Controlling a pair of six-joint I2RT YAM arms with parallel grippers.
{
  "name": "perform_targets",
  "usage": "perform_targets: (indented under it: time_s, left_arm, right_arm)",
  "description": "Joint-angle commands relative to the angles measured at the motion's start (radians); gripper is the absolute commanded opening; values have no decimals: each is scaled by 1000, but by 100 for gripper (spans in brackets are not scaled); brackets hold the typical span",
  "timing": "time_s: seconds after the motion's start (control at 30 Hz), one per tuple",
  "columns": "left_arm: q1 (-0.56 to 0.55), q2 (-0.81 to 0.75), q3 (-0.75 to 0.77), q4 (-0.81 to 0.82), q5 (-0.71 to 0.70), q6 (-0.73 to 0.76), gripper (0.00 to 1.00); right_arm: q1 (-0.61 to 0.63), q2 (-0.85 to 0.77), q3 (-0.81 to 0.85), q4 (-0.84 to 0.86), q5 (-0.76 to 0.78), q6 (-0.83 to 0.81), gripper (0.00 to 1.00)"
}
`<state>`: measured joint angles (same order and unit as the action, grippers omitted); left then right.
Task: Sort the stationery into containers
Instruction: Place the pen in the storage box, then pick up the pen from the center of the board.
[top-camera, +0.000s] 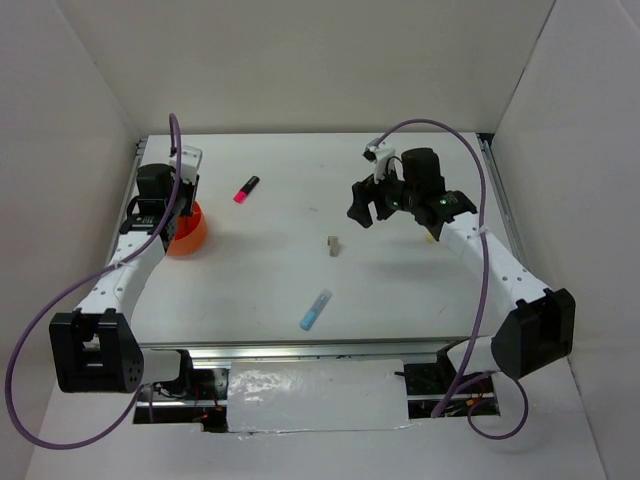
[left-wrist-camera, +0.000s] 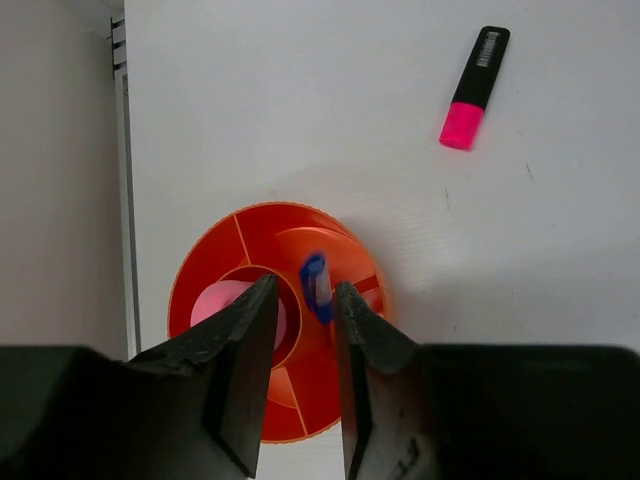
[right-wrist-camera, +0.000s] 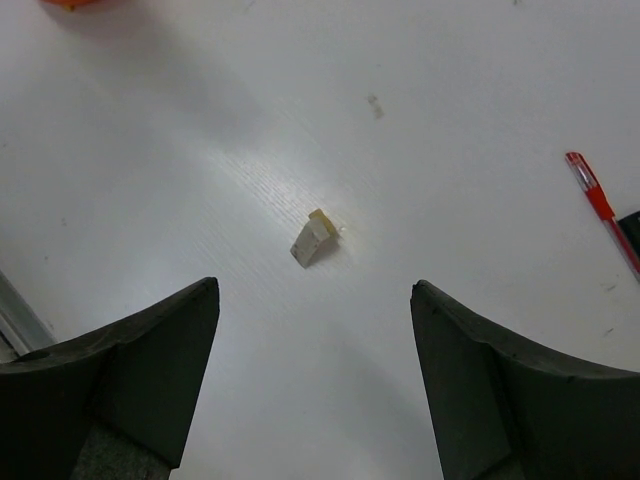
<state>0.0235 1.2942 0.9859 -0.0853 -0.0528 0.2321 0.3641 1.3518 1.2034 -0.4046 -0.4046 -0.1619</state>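
The orange cup (top-camera: 190, 235) stands at the left of the table. My left gripper (top-camera: 172, 205) hangs right over it, its jaws a little apart. In the left wrist view a thin blue pen (left-wrist-camera: 317, 287) stands in the cup (left-wrist-camera: 215, 265) just past my fingertips, beside something pink (left-wrist-camera: 222, 302); my left gripper (left-wrist-camera: 303, 287) grips nothing. A pink highlighter with a black cap (top-camera: 246, 189) lies right of the cup. My right gripper (top-camera: 368, 207) is wide open above the table. A tiny beige block (right-wrist-camera: 314, 238) lies ahead of my right gripper (right-wrist-camera: 315, 300).
A light blue highlighter (top-camera: 316, 310) lies near the front middle. A red pen (right-wrist-camera: 598, 203) lies at the right edge of the right wrist view. White walls stand close on the left, back and right. Purple cables loop over both arms.
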Motion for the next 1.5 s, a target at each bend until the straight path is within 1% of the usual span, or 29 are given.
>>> perform_targets:
  time_s: [0.0,0.03,0.1,0.13,0.2,0.23,0.27,0.3,0.33,0.37,0.4,0.43,0.47,0.5,0.53,0.57,0.63,0.67,0.73,0.93,0.97,1.0,1.03,1.2,1.47]
  left_arm:
    - [9,-29,-19,35,34,-16,42]
    - [6,-32,-24,32,37,-17,46]
    - [6,-39,-26,29,41,-22,51]
    - [9,-42,-21,25,42,-27,54]
    - [15,-58,-10,19,44,-45,56]
    - [16,-65,8,16,66,-53,57]
    - [18,-79,20,9,79,-69,57]
    - [18,-90,36,-14,121,-77,57]
    - [19,-96,74,-31,149,-82,57]
    - [18,-104,97,-56,183,-82,61]
    - [18,-105,124,-82,247,-79,65]
    - [16,-101,178,-143,283,-74,70]
    - [18,-98,206,-184,336,-57,78]
    - [21,-95,247,-223,440,-51,89]
    - [21,-92,260,-260,479,-62,91]
    - [18,-92,269,-277,511,-72,93]
    - [9,-99,272,-284,560,-121,94]
    - [6,-105,269,-284,577,-131,94]
    - [0,-113,257,-287,609,-143,94]
    - [-7,-119,241,-300,637,-165,94]
    - [-7,-121,238,-300,634,-168,94]
    - [-7,-124,231,-300,631,-175,94]
    - [-7,-128,226,-295,628,-180,94]
    - [-7,-138,201,-289,619,-194,94]
    - [-4,-151,183,-288,623,-215,94]
  right_arm:
    - [-37,21,65,-16,-16,-22,83]
    - [-46,38,71,-17,-16,-24,83]
    - [-76,64,88,-23,-17,-24,83]
    - [-83,70,93,-25,-19,-27,81]
    - [-108,93,107,-28,-16,-48,77]
    - [-116,104,113,-27,-8,-60,70]
    - [-122,118,122,-33,3,-100,66]
    - [-128,153,146,-42,4,-128,61]
    - [-143,177,168,-62,3,-158,53]
    - [-151,206,224,-119,-2,-216,49]
    - [-157,271,257,-149,-3,-244,47]
    - [-168,305,290,-225,-2,-272,42]
    - [-175,344,333,-268,-2,-321,40]
    - [-180,418,408,-302,-7,-341,40]
    - [-192,455,450,-379,-5,-364,40]
    - [-197,527,522,-404,1,-382,40]
    - [-218,585,577,-447,10,-395,40]
    - [-226,631,619,-447,15,-401,41]
    - [-228,671,648,-444,42,-422,43]
    - [-229,805,772,-392,76,-427,47]
    - [-226,826,797,-384,79,-420,50]
    - [-225,840,806,-360,81,-413,55]
    - [-225,846,811,-346,88,-401,57]
    - [-209,900,818,-287,98,-401,58]
    - [-206,1000,889,-277,109,-384,60]
